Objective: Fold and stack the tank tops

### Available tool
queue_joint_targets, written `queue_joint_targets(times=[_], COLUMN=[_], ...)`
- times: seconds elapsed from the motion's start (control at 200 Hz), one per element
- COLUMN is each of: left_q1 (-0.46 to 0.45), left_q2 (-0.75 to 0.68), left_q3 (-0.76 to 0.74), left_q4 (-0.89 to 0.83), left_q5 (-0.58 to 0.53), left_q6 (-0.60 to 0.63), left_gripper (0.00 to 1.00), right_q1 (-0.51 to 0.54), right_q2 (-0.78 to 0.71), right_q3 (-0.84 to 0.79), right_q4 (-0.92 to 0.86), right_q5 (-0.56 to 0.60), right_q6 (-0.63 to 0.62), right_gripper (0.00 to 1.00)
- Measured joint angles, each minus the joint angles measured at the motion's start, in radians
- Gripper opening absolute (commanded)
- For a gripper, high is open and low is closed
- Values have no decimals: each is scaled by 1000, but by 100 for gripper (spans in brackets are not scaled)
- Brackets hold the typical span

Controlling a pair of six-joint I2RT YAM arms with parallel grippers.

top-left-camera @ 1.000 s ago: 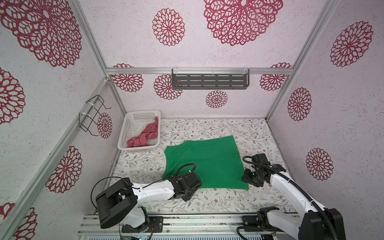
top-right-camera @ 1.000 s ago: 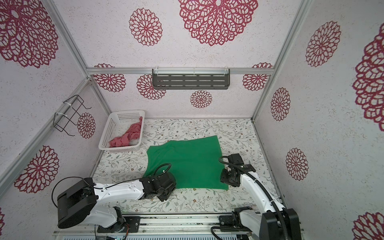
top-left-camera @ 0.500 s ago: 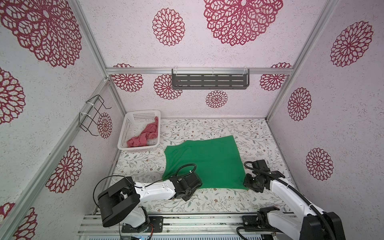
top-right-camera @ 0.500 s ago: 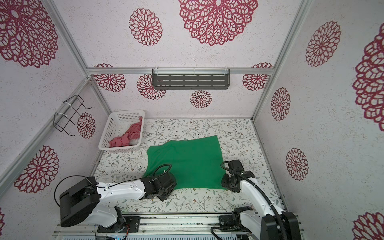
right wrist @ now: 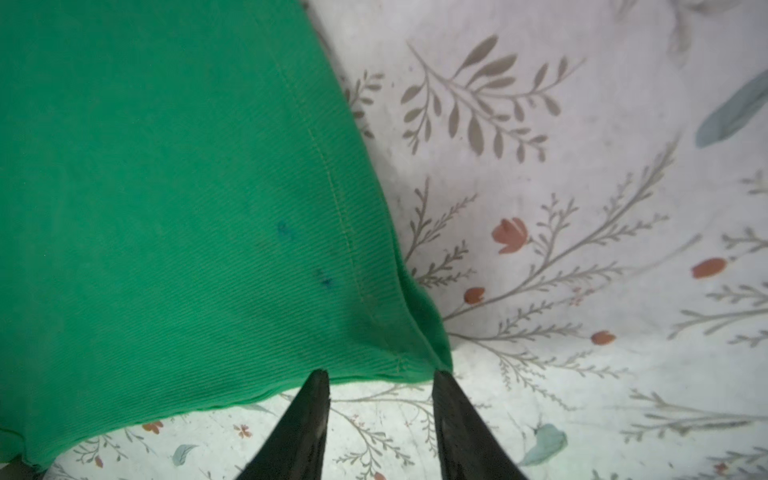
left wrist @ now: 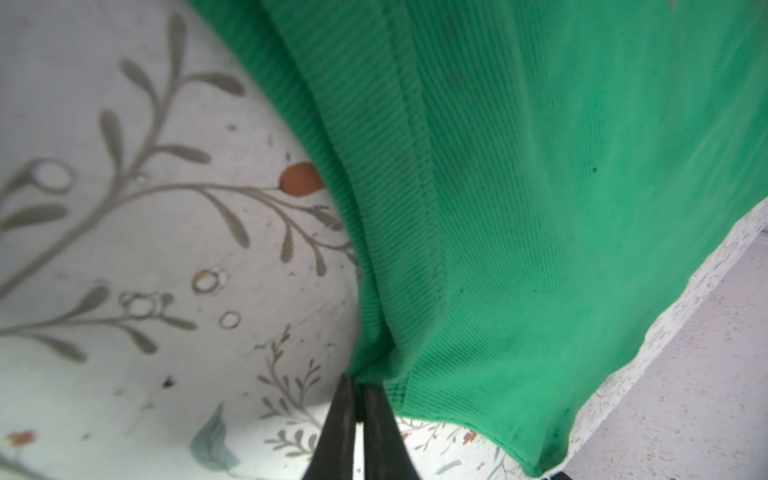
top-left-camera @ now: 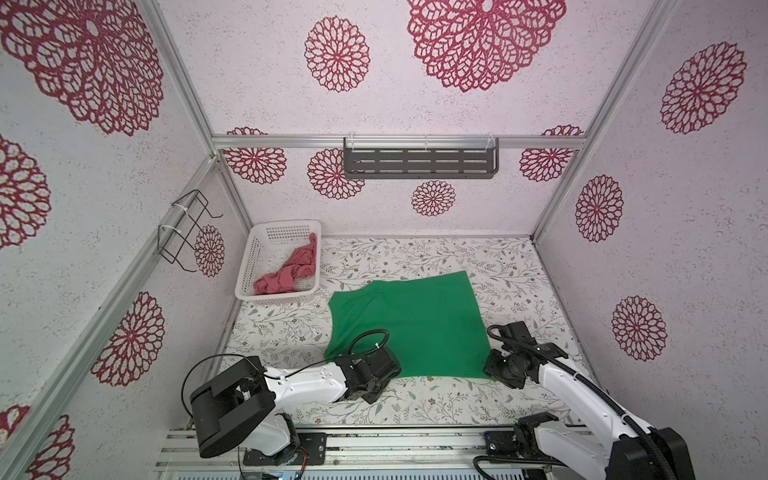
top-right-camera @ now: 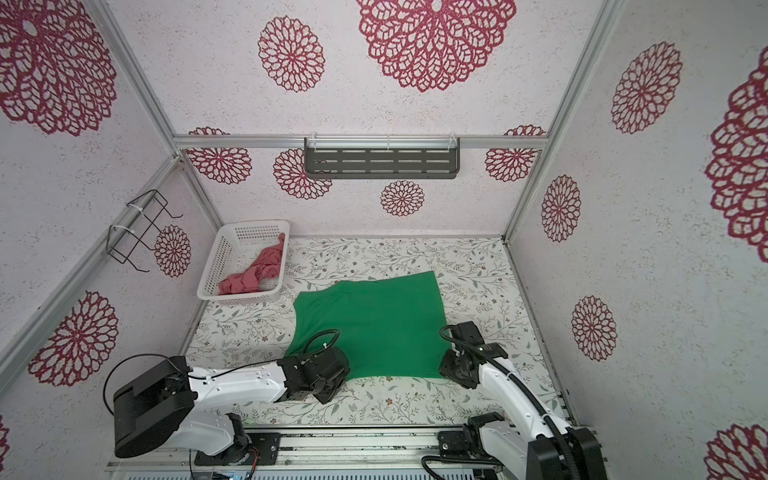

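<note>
Seen from above, a green tank top [top-left-camera: 409, 324] lies spread flat and roughly square on the floral table cover [top-left-camera: 436, 399], its far corner just beside the white perforated basket [top-left-camera: 274, 297]. The edge farthest from the basket runs straight between my two arms. The cloth is a fine ribbed knit, matte and limp, with a stitched band along its sides and a few small dark specks. In the left wrist view, the left gripper [left wrist: 358, 384] has its thin black tips pinched tight on one corner of that edge, and the fabric bunches into a small ridge where it is caught. In the right wrist view, the right gripper [right wrist: 380, 372] stands with its tips clearly apart, low at the table, straddling the other corner without pinching it. From both tools the whole shirt stretches away toward the basket side, so I judge the fold will carry this edge over the body in that direction once the right side closes. A pink-red tank top [top-left-camera: 291, 274] lies crumpled and twisted inside the basket, well apart from both grippers, though the left arm is the nearer.
</note>
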Motion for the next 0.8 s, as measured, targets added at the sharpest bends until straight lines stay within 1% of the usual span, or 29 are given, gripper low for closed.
queue_joint_targets(times=[0.165,0.275,0.355,0.515,0.565,0.801], left_q1=[15,27,36,55,59,93], left_q2=[-16,-22,-23,-23,-23,-31], left_q3=[-19,-30,-33,-32,-30,15], left_q4=[14,30,36,37,33,-76], left_q5=[10,25,39,63,66,51], left_q6=[0,4,14,42,50,111], left_gripper=[8,7,6,0,0,0], right_q1=[6,6,6,6,6,7], right_q2=[23,-2,-16,-17,-17,-29], right_q3=[-29,-60,-69,-73,-73,-21], right_q4=[31,54,56,53,52,-10], right_q5=[0,2,8,19,18,18], right_q6=[37,64,84,102,105,103], right_gripper=[44,40,32,7,0,0])
